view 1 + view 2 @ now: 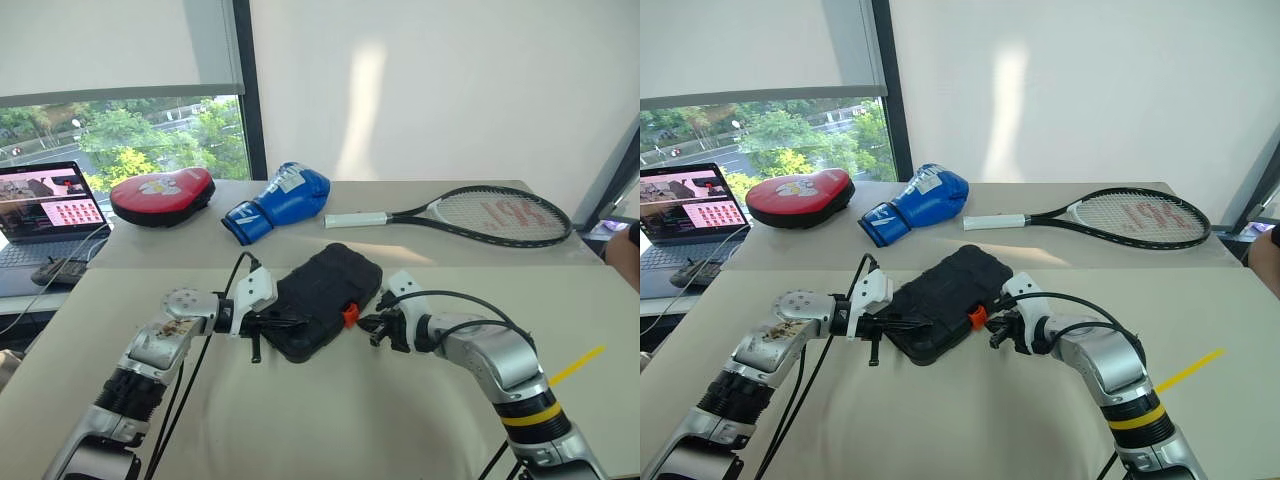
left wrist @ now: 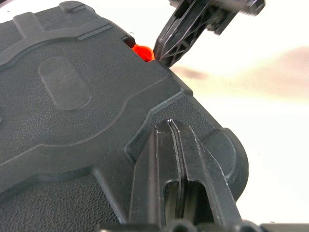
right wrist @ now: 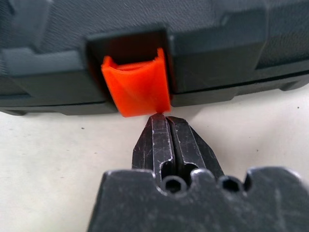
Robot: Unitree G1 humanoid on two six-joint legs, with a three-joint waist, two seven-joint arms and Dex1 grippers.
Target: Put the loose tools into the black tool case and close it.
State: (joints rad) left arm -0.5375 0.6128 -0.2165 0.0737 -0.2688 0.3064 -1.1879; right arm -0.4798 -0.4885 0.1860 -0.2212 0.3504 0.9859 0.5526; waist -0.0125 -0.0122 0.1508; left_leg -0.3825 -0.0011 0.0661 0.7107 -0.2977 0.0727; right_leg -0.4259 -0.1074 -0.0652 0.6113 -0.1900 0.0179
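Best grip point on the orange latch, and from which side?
Take the orange latch by its lower lip, coming from the case's front edge, where the right gripper sits. Only that tab juts from the recess; the lid is closed flat. Fingers are shut, so likelier a push than a pinch.

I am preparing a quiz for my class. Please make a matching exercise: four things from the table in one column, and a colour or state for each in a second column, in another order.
Things:
1. case
2. latch
3. boxing glove
4. right gripper

States:
a. blue, at the back of the table
b. shut, tips just below the latch
c. black, lid down
d. orange, on the case's front edge

Pairs: 1-c, 2-d, 3-a, 4-b
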